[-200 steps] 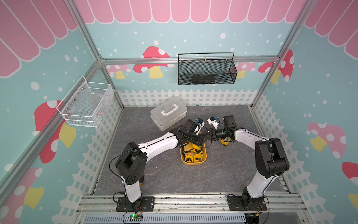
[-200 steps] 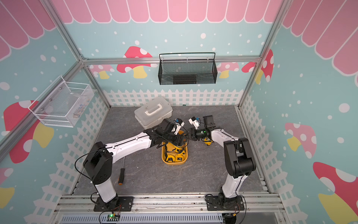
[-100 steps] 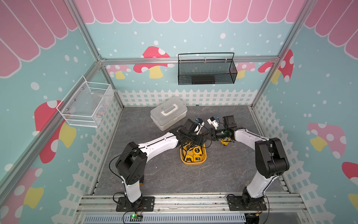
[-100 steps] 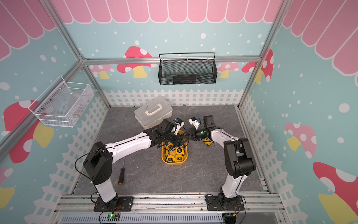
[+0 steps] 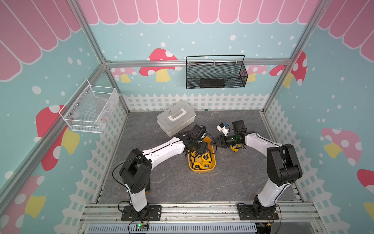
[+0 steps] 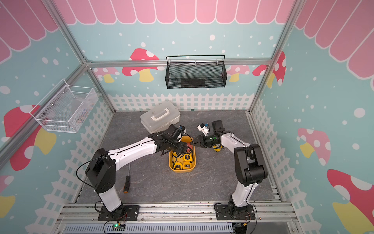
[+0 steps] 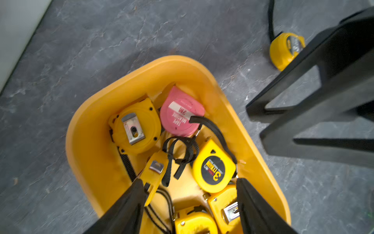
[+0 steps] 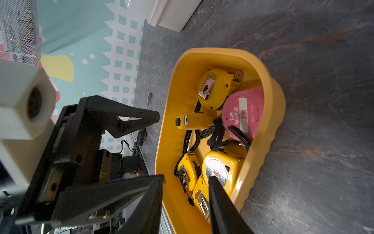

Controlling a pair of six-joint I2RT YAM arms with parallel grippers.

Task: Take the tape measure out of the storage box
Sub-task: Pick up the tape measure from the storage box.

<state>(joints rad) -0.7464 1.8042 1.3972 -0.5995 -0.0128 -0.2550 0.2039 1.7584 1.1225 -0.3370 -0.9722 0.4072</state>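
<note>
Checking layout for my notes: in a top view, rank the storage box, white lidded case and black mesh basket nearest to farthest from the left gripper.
1. storage box, directly beneath the left gripper.
2. white lidded case, just behind the box.
3. black mesh basket, hung high at the back.

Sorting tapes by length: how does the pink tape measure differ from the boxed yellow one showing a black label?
The pink tape measure is rounder, marked 2M on a white strip; the yellow tape measure is squarer, with a 3 on its black disc. Both lie in the storage box.
</note>
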